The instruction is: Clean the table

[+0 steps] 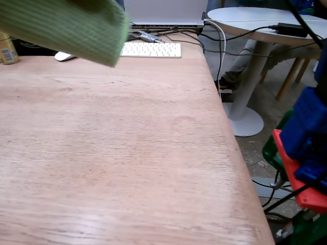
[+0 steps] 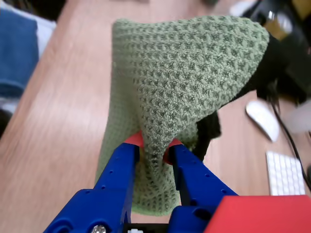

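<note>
The table (image 1: 112, 153) is a large desk with a pale-brown wood-grain top; it also shows in the wrist view (image 2: 63, 121). In the wrist view my blue gripper (image 2: 153, 148) with red tips is shut on a green waffle-weave cloth (image 2: 184, 73), which drapes forward over the fingers and hangs above the tabletop. In the fixed view the same cloth (image 1: 66, 28) shows at the top left, held above the table's far end. The gripper itself is hidden there.
A white keyboard (image 1: 152, 49), a white mouse (image 1: 64, 56), a laptop (image 1: 163, 13) and cables lie at the table's far edge. A yellow can (image 1: 7, 48) stands at far left. A small round white table (image 1: 265, 25) stands beyond the right edge. Blue and red arm parts (image 1: 304, 148) sit at right.
</note>
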{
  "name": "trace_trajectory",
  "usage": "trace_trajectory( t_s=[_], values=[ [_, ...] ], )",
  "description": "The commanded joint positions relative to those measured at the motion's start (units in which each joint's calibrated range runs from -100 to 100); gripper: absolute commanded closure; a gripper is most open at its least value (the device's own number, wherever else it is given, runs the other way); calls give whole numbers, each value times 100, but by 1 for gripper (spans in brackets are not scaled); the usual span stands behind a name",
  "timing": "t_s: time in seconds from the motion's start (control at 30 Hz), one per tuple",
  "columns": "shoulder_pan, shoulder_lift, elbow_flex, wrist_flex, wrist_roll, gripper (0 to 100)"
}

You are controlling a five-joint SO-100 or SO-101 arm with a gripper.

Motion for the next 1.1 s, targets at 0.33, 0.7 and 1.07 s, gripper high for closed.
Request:
trace_trajectory(
  t_s=[0.33,0.7,1.07],
  values=[
    [-2269,3513,-149,-1148,24,100],
    [-2066,5177,-3292,913,20,100],
    [1284,5528,-3613,905,1079,100]
  ],
)
